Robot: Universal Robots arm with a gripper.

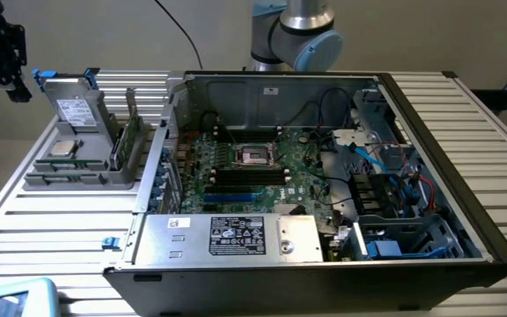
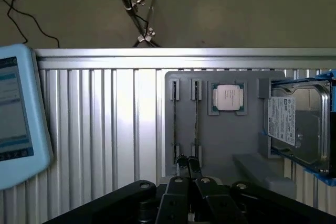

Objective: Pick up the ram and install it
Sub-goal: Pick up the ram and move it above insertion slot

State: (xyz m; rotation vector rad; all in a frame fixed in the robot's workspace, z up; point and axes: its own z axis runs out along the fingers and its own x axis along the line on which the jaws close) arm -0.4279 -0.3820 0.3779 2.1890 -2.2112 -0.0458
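While the gripper point(image 2: 187, 162) hangs above the grey holder point(image 2: 220, 145), its two fingertips sit pressed together, finger on finger.

Exterior view, read as a clock face: the gripper is up at ten o'clock, well apart from the open computer case point(image 1: 271, 99), which takes the centre and the three o'clock side. The holder lies on the slatted aluminium table point(image 1: 51, 224) at nine o'clock, just beside the case wall.

Ram point(image 1: 123, 148): standing on its long edge in the holder's slotted end, the end nearest the tablet. Green board. In the wrist view it reads as thin dark edges seated in two parallel slots, just ahead of the fingertips. Not yet in the motherboard.

Silver processor chip point(image 2: 228, 98): flat in a square pocket, mid-holder. Grey hard drive point(image 2: 296, 124) with blue tabs: upright at the holder's end away from the ram.

Motherboard point(image 1: 236, 165): green, flat on the case floor. Its black slots point(image 1: 251, 176) run across at six o'clock of the processor socket point(image 1: 255, 155). Power supply point(image 1: 174, 231) at six o'clock of the board. Light-blue tablet point(image 2: 18, 114) at the table edge.
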